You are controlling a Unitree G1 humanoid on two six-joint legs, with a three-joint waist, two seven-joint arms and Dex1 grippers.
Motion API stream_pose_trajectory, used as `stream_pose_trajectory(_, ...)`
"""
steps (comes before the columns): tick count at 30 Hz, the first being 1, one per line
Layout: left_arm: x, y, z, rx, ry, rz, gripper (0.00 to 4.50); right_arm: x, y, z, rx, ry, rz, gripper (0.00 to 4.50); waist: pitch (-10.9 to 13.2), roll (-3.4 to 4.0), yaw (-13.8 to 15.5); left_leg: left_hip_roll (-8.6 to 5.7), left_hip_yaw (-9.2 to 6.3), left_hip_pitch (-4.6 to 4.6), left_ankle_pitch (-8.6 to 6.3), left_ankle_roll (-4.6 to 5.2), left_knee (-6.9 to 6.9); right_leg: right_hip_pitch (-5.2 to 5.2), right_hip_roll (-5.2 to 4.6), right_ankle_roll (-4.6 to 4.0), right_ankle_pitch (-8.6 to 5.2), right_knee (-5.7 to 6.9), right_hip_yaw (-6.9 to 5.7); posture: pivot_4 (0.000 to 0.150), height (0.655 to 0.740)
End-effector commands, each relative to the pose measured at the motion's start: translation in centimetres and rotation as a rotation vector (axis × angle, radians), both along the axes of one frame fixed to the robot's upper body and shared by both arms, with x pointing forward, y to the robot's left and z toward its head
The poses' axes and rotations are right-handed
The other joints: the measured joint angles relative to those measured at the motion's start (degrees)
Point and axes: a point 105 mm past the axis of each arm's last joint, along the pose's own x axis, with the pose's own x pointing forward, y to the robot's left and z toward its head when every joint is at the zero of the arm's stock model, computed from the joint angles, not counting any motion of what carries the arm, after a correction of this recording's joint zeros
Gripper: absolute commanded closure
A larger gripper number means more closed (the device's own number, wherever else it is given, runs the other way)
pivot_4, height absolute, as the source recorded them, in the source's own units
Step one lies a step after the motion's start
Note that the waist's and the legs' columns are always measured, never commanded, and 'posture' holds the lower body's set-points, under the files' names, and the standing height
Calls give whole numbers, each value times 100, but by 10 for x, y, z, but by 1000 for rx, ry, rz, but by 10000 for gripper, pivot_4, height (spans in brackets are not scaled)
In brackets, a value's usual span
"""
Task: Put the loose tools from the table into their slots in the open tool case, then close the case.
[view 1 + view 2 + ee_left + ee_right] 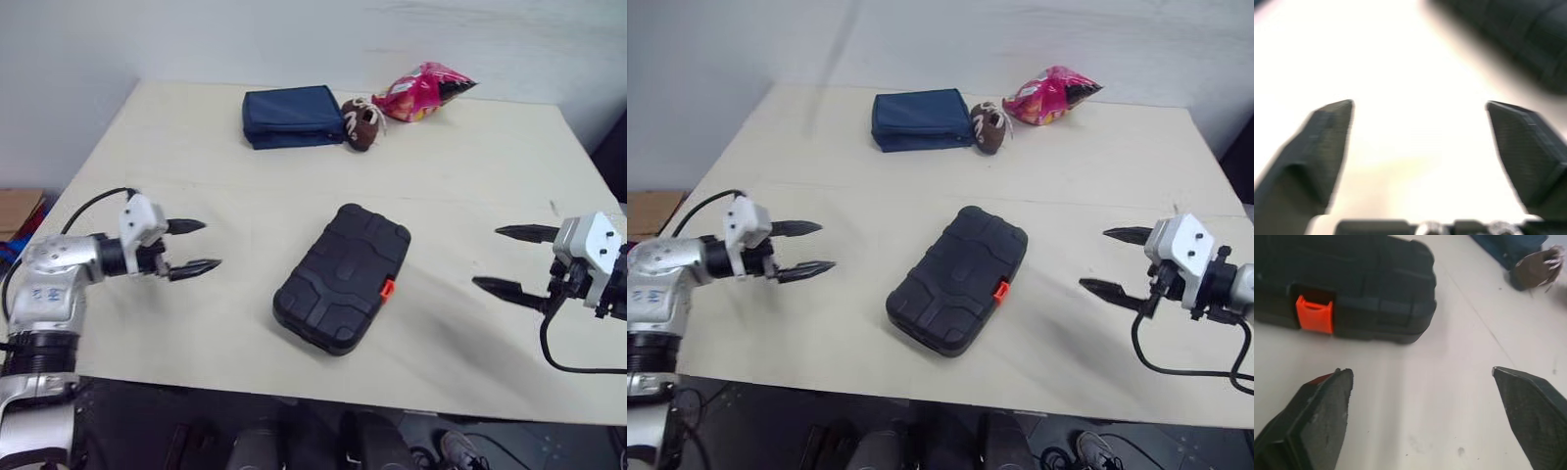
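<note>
left hand (211, 245) spread | right hand (487, 258) spread | tool case (343, 277) shut | right wrist view: orange latch (1314, 313) face-on

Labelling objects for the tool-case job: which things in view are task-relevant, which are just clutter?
Job:
- case, lid shut, orange latch
- left pincer, open, holding nothing
- right pincer, open, holding nothing

Lying about, at the far side:
- blue pouch
- brown object with white laces
- pink snack bag
</note>
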Motion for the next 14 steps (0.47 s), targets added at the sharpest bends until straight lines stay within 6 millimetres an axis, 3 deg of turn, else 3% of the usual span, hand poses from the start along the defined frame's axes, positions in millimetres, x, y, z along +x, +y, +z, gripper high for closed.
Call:
stream_pose_trajectory(1,1,25,17,65,-137,111,522,7,-21,19,-31,-148,-80,0,3,-5,17,-6,2,-12,2,5,4,-10,-5,4,2,3,1,1500,7400)
stream_pose_trajectory(5,3,29,21,65,-201,152,522,17,-19,23,-14,-244,-90,0,9,-13,11,-24,5,-13,8,15,4,-17,-26,14,8,-8,5,1500,7400)
stream_pose_trajectory(14,9,9,15,10,-247,174,522,25,-8,13,34,-289,-76,0,12,-8,-10,-23,15,-3,21,1,-10,-22,-16,12,7,12,12,1500,7400)
